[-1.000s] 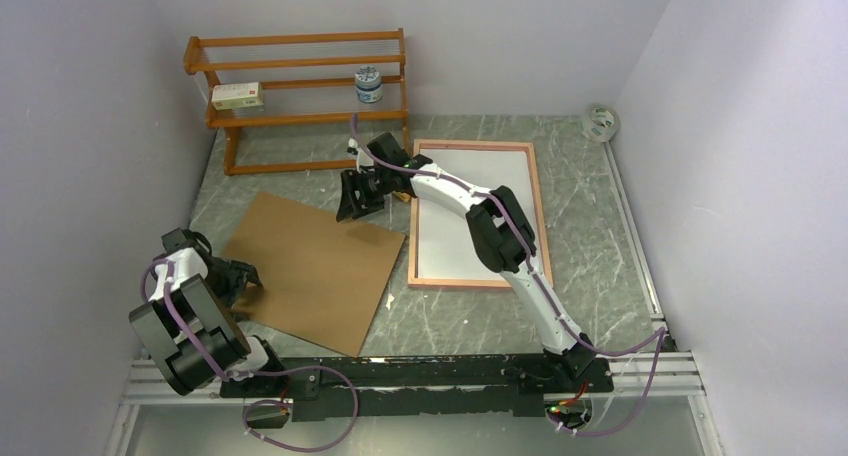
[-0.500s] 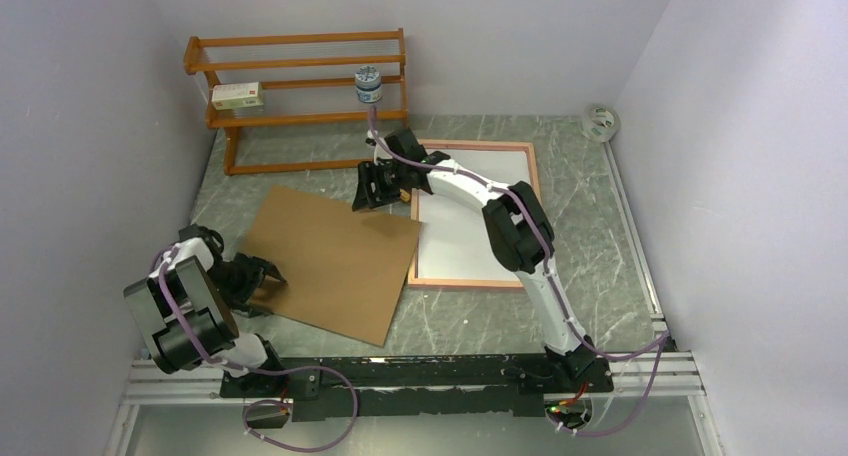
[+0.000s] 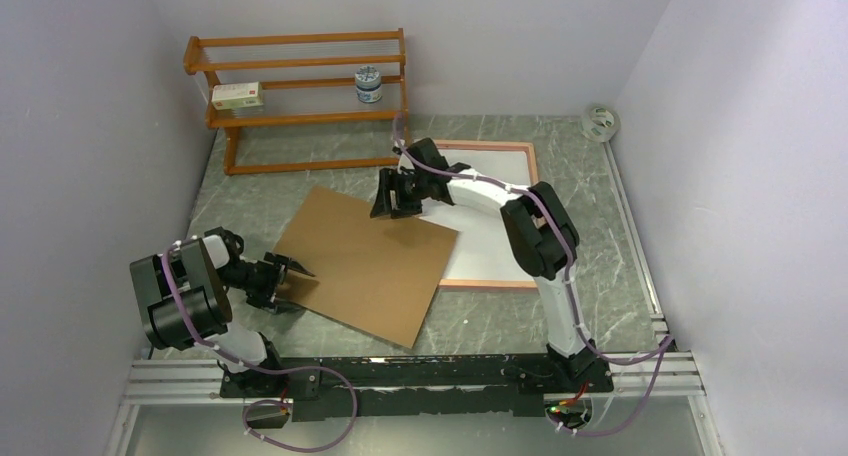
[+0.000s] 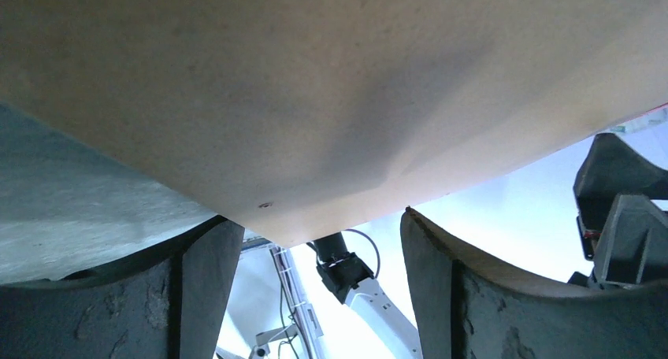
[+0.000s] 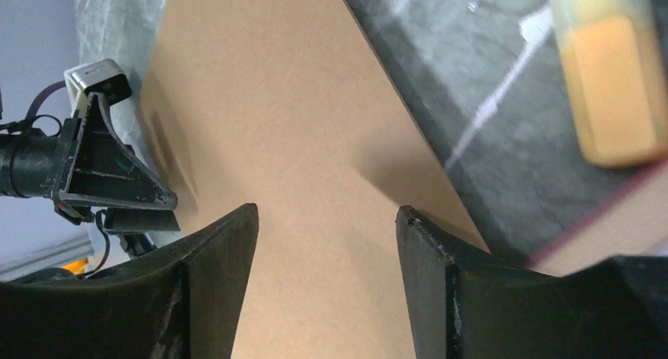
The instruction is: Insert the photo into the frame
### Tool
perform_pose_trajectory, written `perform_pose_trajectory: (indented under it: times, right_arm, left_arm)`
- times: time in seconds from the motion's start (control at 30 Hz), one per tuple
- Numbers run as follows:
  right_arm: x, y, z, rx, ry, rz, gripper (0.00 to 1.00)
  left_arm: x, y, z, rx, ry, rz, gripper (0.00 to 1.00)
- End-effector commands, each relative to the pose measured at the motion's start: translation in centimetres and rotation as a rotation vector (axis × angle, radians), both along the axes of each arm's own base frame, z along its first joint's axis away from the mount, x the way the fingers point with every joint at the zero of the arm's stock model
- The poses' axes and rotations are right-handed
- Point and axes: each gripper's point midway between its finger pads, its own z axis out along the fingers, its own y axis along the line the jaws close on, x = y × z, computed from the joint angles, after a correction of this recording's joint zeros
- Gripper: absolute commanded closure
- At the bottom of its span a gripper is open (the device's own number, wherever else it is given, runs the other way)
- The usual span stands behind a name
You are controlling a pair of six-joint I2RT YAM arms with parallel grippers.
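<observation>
With the left gripper (image 3: 292,284) parted at the near corner of the plain brown hardboard sheet (image 3: 370,261) and the right gripper (image 3: 397,212) parted over its far edge, squaring it onto the pink-bordered rectangular frame (image 3: 490,145) holding the white-backed photo (image 3: 490,251) likely needed slow, matched pushes.
</observation>
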Motion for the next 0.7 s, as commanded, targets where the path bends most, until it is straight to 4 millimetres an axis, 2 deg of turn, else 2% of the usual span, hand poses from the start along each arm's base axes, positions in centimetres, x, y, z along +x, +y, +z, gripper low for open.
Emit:
perform_pose_trajectory:
  times: [0.0,0.03,0.17,0.3,0.47,0.67]
  right_arm:
    - [3.2,-2.8,5.1,0.02,-0.126,-0.186,0.3]
    - [3.7,-3.8,6.0,0.013,-0.153,-0.228,0.28]
    - [5.2,-9.2,6.6,-0.076,-0.221,-0.401,0.21]
    - [5.2,-13.5,5.5,-0.185,-0.221,-0.465,0.18]
    - [3.5,-16.1,3.2,-0.267,-0.142,-0.444,0.17]
    - [0.6,-16.3,1.8,-0.208,-0.041,-0.4,0.15]
  left_arm:
    - [3.6,3.6,-2.0,0.212,-0.163,-0.029,0.21]
    - [3.6,3.6,-2.0,0.216,-0.16,-0.029,0.21]
    - [3.6,3.9,-1.9,0.231,-0.157,-0.032,0.18]
    - [3.8,4.1,-1.9,0.239,-0.16,-0.035,0.17]
    - [4.1,4.1,-1.9,0.232,-0.164,-0.033,0.18]
    - [4.6,4.1,-1.7,0.223,-0.185,-0.036,0.18]
